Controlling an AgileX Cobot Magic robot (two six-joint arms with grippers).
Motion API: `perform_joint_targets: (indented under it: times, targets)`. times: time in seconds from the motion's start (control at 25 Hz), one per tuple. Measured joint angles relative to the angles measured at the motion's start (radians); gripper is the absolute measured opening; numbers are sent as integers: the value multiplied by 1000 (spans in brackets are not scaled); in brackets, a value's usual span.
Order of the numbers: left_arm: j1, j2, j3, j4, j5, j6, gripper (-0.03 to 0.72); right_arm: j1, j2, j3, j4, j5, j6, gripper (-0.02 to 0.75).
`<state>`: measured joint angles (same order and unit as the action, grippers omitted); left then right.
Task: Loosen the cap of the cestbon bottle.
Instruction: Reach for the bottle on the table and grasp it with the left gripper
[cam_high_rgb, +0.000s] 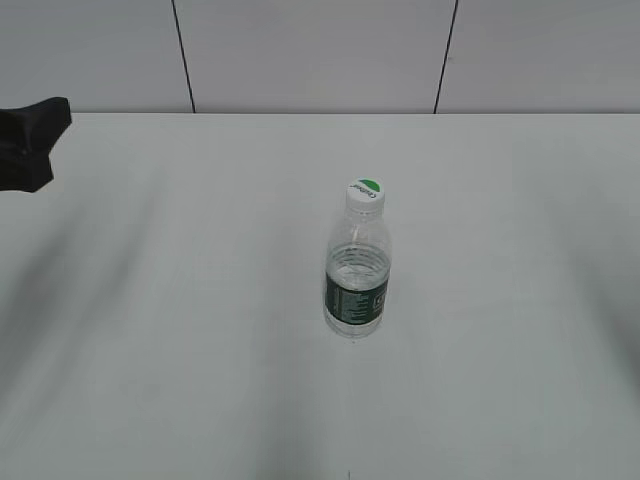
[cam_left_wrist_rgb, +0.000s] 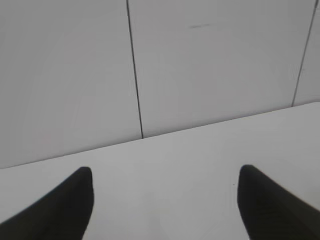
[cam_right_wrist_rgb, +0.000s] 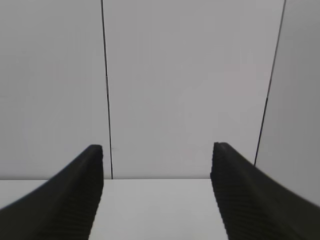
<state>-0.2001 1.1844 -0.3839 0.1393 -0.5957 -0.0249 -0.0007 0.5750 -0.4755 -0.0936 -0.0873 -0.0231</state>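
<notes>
The cestbon bottle (cam_high_rgb: 356, 275), clear plastic with a dark green label band, stands upright near the middle of the white table (cam_high_rgb: 150, 330). Its cap (cam_high_rgb: 365, 192), white with a half green top, sits on the neck. My left gripper (cam_left_wrist_rgb: 165, 172) is open and empty; its black tip (cam_high_rgb: 30, 140) shows at the far left edge of the exterior view, far from the bottle. My right gripper (cam_right_wrist_rgb: 157, 150) is open and empty and does not show in the exterior view. Neither wrist view shows the bottle.
A white panelled wall (cam_high_rgb: 320, 50) with dark vertical seams stands behind the table's far edge. Both wrist views look across bare table toward that wall.
</notes>
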Motion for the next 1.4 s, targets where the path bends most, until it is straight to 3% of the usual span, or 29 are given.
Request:
perform_joint_targets:
  times: [0.36, 0.48, 0.8, 0.96, 1.16, 1.4]
  targets:
    - [-5, 237, 0, 72, -344, 0, 531, 0, 249, 2, -16, -223, 0, 519]
    - [-6, 289, 0, 181, -370, -23, 531, 0, 320, 2, -46, -271, 30, 519]
    - [-6, 447, -10, 450, -379, -250, 531, 0, 419, 3, -342, -406, 279, 518]
    - [-6, 552, -39, 642, -387, -278, 531, 0, 451, 3, -384, -427, 312, 518]
    - [-6, 660, -100, 770, -453, -309, 528, 0, 481, 3, -430, -433, 324, 518]
    - [-6, 777, -239, 1007, -484, -363, 524, 0, 502, 3, -452, -436, 335, 518]
